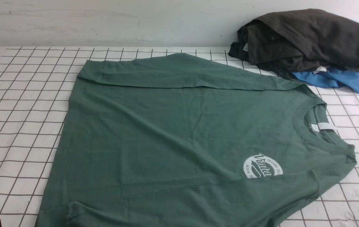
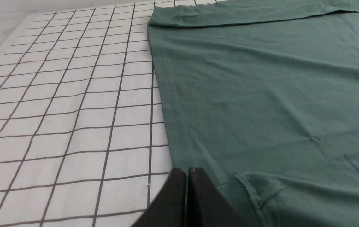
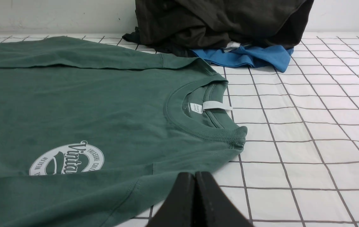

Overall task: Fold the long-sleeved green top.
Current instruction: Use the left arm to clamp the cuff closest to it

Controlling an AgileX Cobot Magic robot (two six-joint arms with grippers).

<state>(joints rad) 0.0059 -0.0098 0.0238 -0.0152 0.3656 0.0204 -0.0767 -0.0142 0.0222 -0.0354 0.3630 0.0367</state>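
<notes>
Bench (image 1: 18,94): is carrying everything; a white cloth with a dark grid is covering it, and a pale wall is running along its far edge.

Green long-sleeved top (image 1: 173,132): is lying flat, front up, across the middle of the bench. Its collar is pointing to the robot's right and its hem to the left. The far sleeve is lying folded in over the body along the far edge. The near sleeve is lying folded in along the near edge.

Dark grey-black garments (image 1: 308,41): are sitting in a crumpled heap at the far right corner, against the wall, just beside the top's far shoulder.

Blue garment (image 1: 331,80): is poking out from under that heap on its near side.

Left gripper (image 2: 187,171): is hanging low at the hem's near corner, jaws pressed together. No cloth is caught between them.

Right gripper (image 3: 194,175): is hanging low beside the near shoulder edge, jaws pressed together, nothing visible between them.

Chest logo (image 1: 262,167): white, round, is showing near the collar, with its lower part covered by the near sleeve.

Neck tag (image 1: 324,127): white, is lying inside the ribbed collar.
</notes>
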